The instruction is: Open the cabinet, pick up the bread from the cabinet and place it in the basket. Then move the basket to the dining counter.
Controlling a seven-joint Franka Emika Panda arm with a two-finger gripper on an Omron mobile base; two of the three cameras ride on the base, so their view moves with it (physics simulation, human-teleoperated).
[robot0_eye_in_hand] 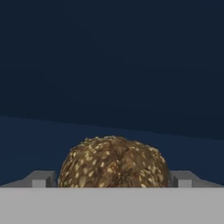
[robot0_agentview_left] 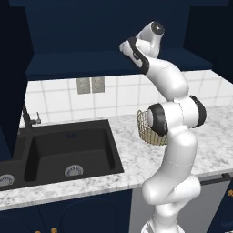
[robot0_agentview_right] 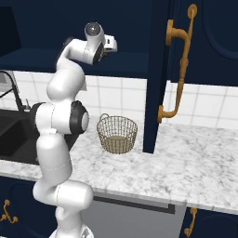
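Bread (robot0_eye_in_hand: 113,162), a round brown loaf speckled with pale seeds, sits at the bottom centre of the hand view on the dark navy floor of the cabinet (robot0_eye_in_hand: 109,65), between the two grey fingertips (robot0_eye_in_hand: 40,179) of the hand (robot0_eye_in_hand: 113,180). The fingers stand spread wide, one on each side of the loaf, and whether they touch it I cannot tell. In the right base view the hand (robot0_agentview_right: 110,45) is raised at the upper left of the frame, pointing into the cabinet's dark opening. The open cabinet door (robot0_agentview_right: 160,74) with its brass handle (robot0_agentview_right: 179,65) hangs in the upper right. Below, the basket (robot0_agentview_right: 117,134) stands upright near the middle of that frame on the marble bench (robot0_agentview_right: 153,167). A black sink (robot0_agentview_left: 68,150) lies at the left of the left base view.
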